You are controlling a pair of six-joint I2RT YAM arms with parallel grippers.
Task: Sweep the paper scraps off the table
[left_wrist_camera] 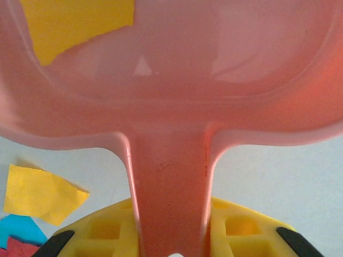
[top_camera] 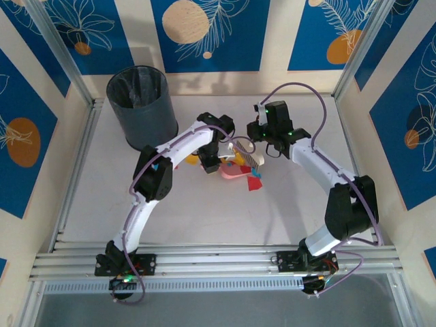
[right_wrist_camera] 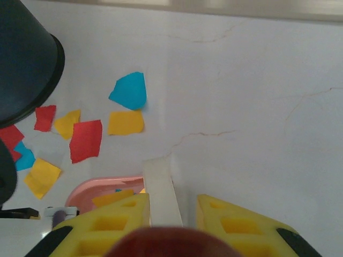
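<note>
Overhead, I have both arms bent in over the middle of the table [top_camera: 204,218], a little toward its far edge. The left gripper [top_camera: 211,162] holds the pink dustpan [top_camera: 235,172] low on the surface. The right gripper [top_camera: 261,135] sets a pale brush [top_camera: 247,154] just beside it. The paper scraps [top_camera: 253,182] lie bunched around the pan, and the dark bin [top_camera: 143,105] stands at the far left corner.

On the left wrist, the jaws are clamped on the dustpan's handle. One yellow piece sits inside the pan. Yellow, cyan and red pieces lie on the table beside the handle.

On the right wrist, the jaws are closed tight on the brush's pale handle. Ahead, red, yellow and cyan pieces lie loose on the table between the pan and the bin, with yellow and cyan ones in the pan.

I judge the sweep barely under way. Several pieces are collected, most are left, and no colour shows in the bin.
</note>
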